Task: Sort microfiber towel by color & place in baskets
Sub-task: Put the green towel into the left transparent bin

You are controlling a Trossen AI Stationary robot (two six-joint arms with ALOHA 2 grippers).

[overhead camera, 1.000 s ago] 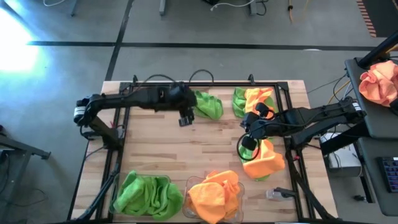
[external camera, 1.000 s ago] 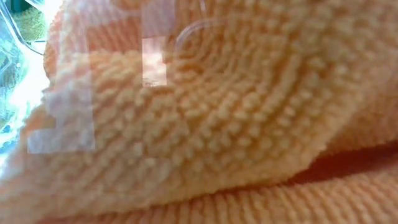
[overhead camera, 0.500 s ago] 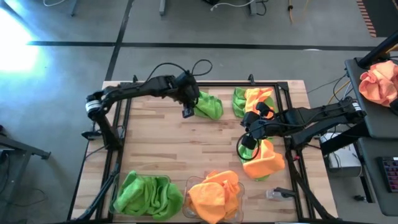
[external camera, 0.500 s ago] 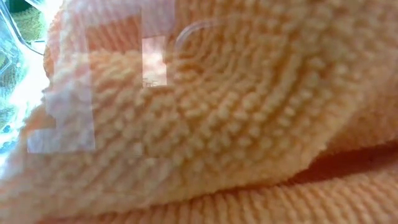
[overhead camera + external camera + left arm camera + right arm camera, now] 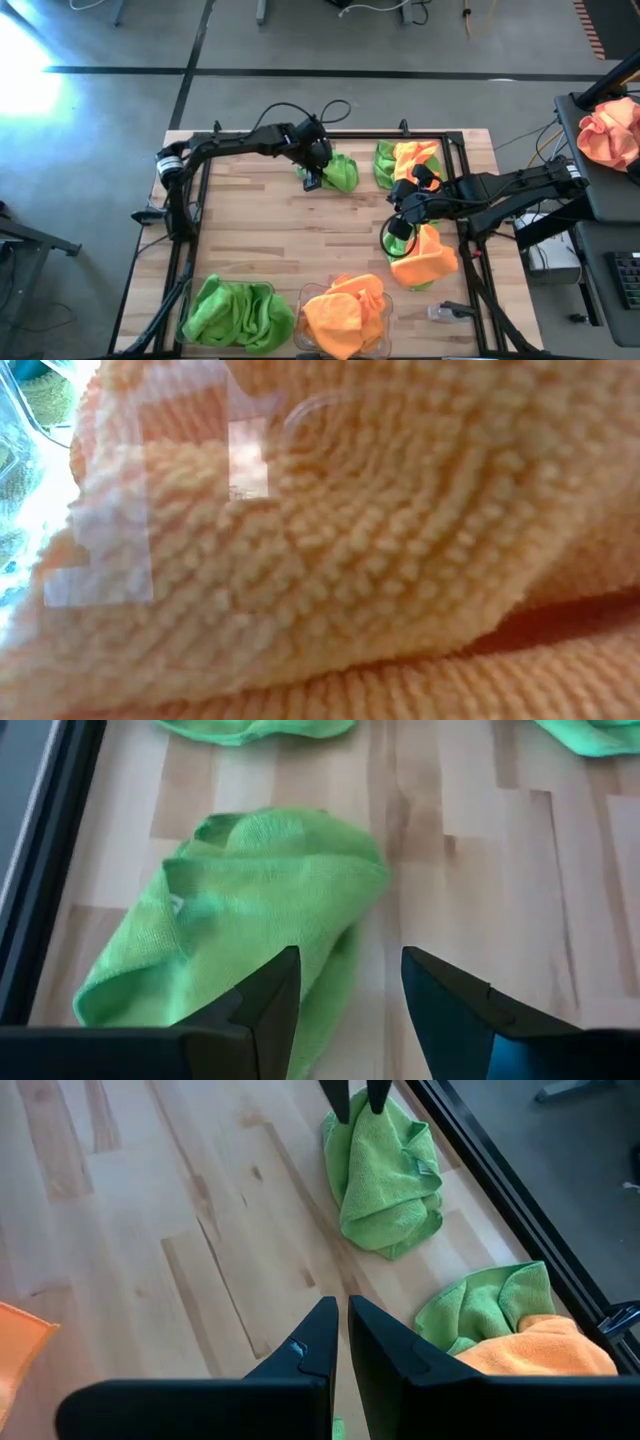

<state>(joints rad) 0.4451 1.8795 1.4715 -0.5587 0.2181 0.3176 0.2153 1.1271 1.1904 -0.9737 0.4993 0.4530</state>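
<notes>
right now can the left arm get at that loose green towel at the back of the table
Probably yes. The left gripper hangs open right beside the green towel, which lies alone on bare wood, nothing between them. The right gripper waits, shut, farther off.

We see a wooden table (image 5: 270, 225) carrying loose green towels (image 5: 338, 172) and orange towels (image 5: 425, 256), plus two clear baskets (image 5: 300, 310) along its near edge.

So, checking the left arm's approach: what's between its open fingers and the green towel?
Only air, per the left wrist view; the fingers sit just short of the green towel.
</notes>
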